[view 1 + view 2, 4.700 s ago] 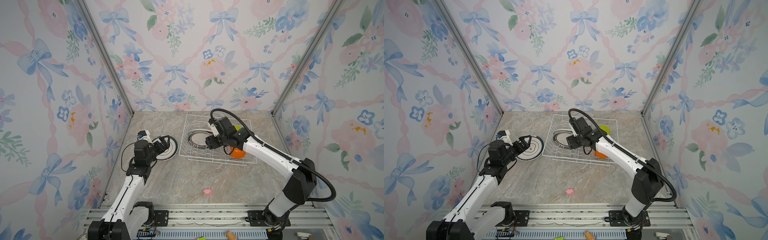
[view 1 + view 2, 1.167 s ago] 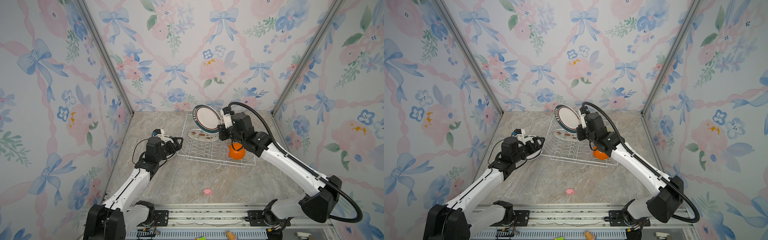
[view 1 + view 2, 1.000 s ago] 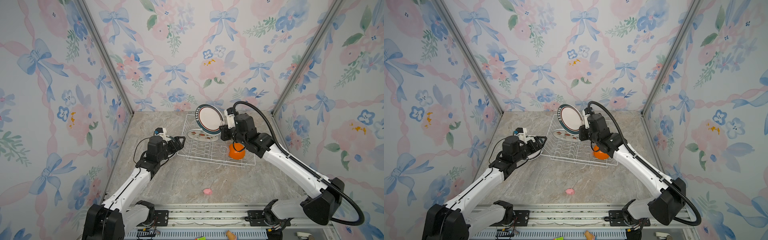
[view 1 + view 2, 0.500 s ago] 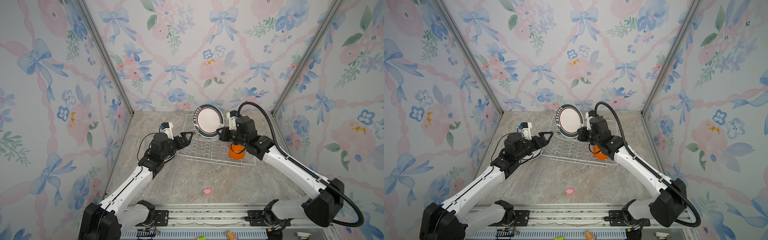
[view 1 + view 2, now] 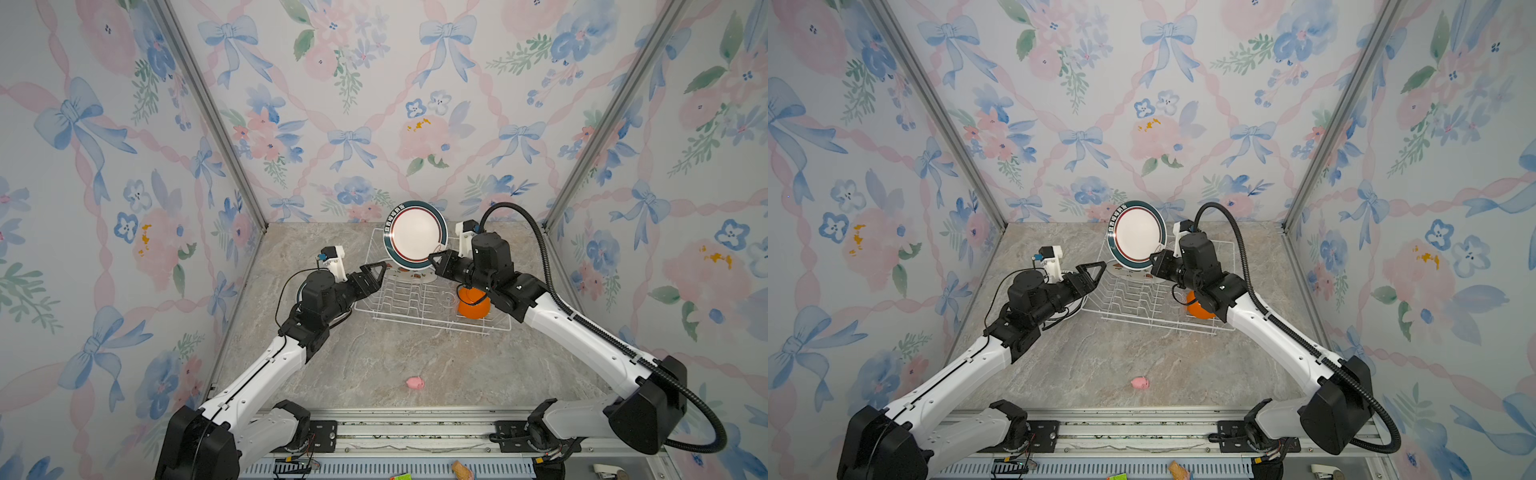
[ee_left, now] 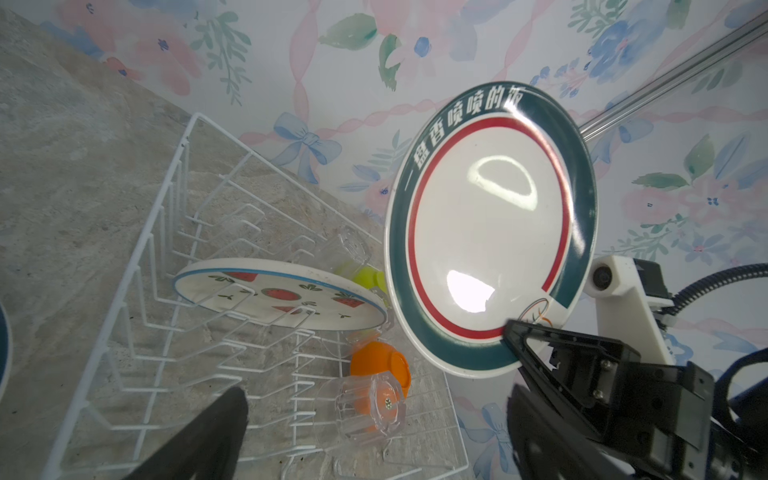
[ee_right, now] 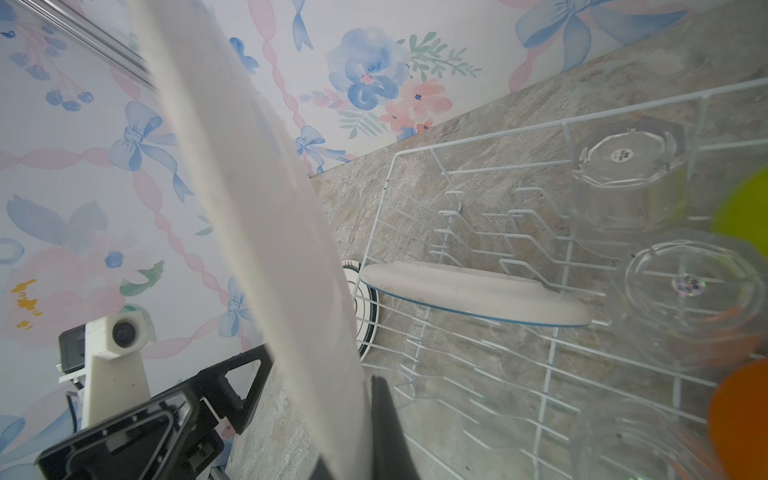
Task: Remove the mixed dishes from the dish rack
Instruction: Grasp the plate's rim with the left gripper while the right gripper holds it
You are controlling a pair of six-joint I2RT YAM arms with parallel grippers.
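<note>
Soft, even light is filling both top views, leaving only faint shadows under the dish rack [image 5: 409, 300]. In the left wrist view two bright white reflections are glaring off the teal-rimmed plate [image 6: 490, 232], which is otherwise showing sharp. In the right wrist view that plate's back is sitting too close to the lens and smearing into a pale blur, and the clear glasses [image 7: 690, 286] are softening toward the frame edge.
</note>
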